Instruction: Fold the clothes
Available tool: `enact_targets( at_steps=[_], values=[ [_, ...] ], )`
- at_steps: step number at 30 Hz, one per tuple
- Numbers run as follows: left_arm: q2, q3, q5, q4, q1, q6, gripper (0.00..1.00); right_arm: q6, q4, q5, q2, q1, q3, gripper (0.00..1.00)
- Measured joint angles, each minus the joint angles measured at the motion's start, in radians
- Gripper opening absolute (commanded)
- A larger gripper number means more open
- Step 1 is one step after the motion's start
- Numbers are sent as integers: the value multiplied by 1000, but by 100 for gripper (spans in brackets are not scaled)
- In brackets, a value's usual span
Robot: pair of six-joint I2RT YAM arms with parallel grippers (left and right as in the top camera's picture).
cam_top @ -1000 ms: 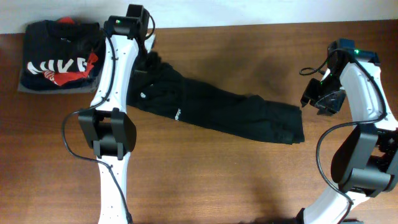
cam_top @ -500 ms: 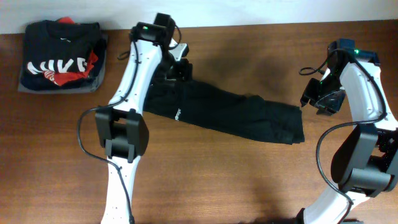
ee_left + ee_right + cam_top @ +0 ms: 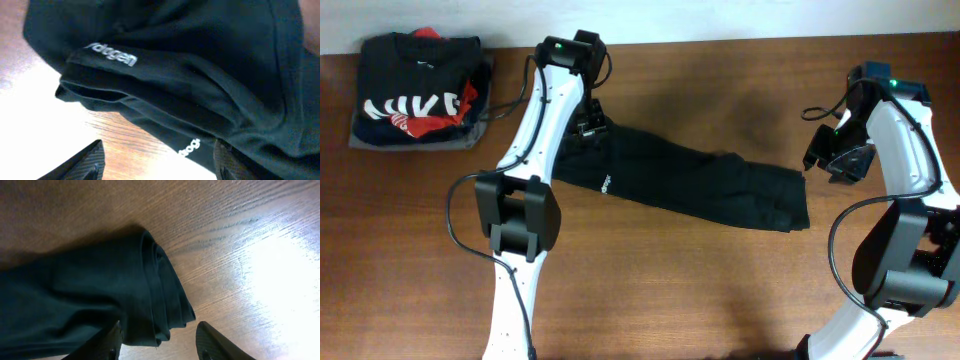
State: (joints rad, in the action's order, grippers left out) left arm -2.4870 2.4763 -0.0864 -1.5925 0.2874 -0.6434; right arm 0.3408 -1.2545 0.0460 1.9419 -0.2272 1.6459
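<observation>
The left hand (image 3: 590, 127) has swung in from the far-left end of the plain black soft fabric garment (image 3: 700, 185), now sitting over its upper edge, further along toward the middle.

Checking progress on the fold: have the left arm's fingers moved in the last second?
Yes. The left fingers have shifted away from the folded printed top, toward the table's middle, over the black garment.

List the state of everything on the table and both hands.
Black shirt, lying in a long rumpled strip, not yet folded small.
Printed top, folded, on the grey garment.
Grey garment, flat under the printed top.
Left hand, open over the shirt's logo end.
Right hand, open at the shirt's other end, holding nothing.
</observation>
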Motion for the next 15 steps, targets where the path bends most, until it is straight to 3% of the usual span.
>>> enact_targets(
  at_steps=[15],
  values=[
    [0,-66,73,140,5,-210,73,-1,-1,0,0,0,0,53]
  ],
)
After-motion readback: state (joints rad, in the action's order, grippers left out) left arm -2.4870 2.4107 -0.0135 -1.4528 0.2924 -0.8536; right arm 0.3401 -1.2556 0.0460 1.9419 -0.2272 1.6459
